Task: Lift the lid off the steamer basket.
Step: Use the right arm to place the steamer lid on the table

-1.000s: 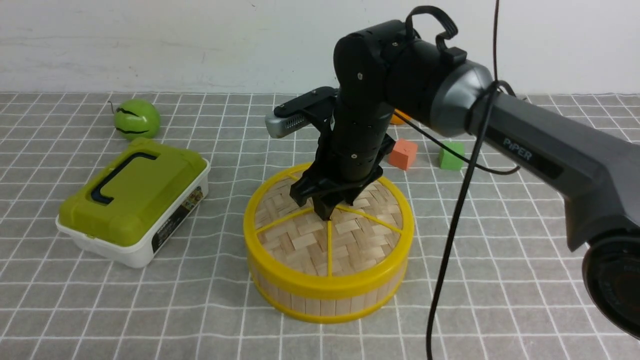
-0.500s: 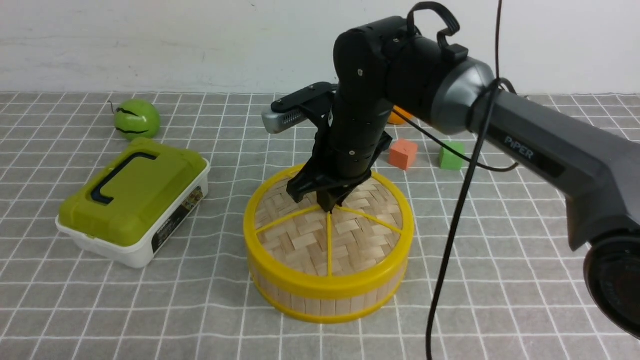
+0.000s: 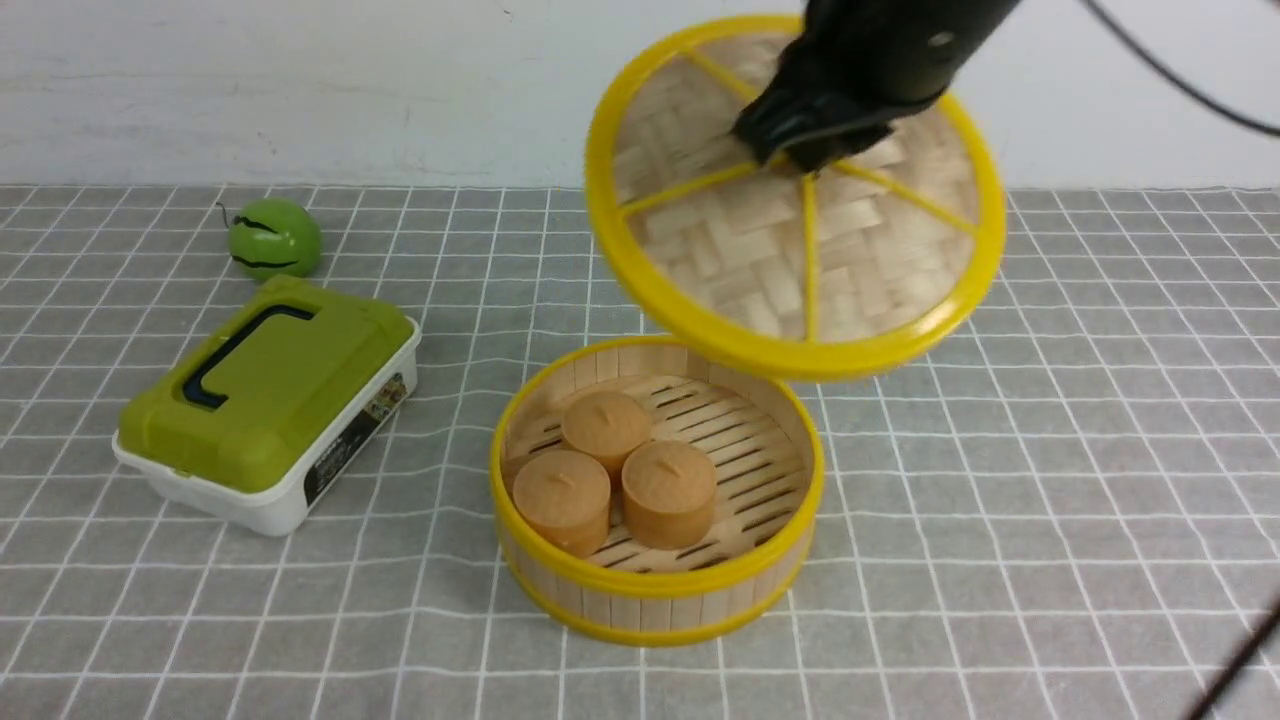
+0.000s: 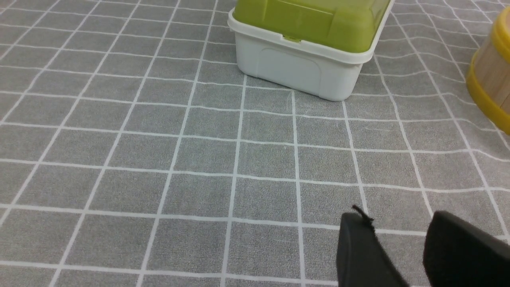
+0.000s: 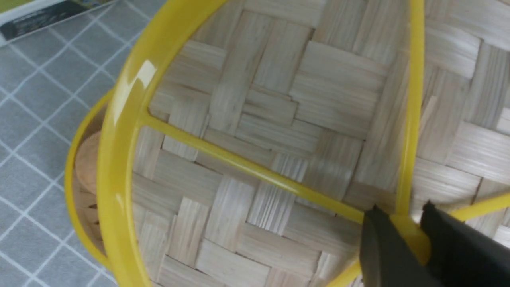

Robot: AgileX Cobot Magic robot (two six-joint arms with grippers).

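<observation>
The lid point(image 3: 800, 250), a woven bamboo disc with a yellow rim and spokes, hangs tilted in the air above and to the back right of the steamer basket point(image 3: 650, 605). My right gripper point(image 3: 800, 155) is shut on the lid's central yellow knob point(image 5: 406, 231). In the right wrist view the lid point(image 5: 259, 131) fills the picture, with the right gripper point(image 5: 400, 209) clamping the knob and the basket's rim point(image 5: 77, 191) below. The basket stands uncovered with three brown buns point(image 3: 610, 470) on its slatted floor. My left gripper point(image 4: 396, 217) is open over bare cloth, well away from the basket.
A white box with an olive-green top point(image 3: 265, 400) sits left of the basket and shows close ahead in the left wrist view point(image 4: 306, 40). A green ball point(image 3: 273, 237) lies at the back left. A black cable point(image 3: 1240, 660) crosses the front right corner.
The right gripper closed on the knob and raised the lid up and to the right, off the basket. The buns inside now show.
</observation>
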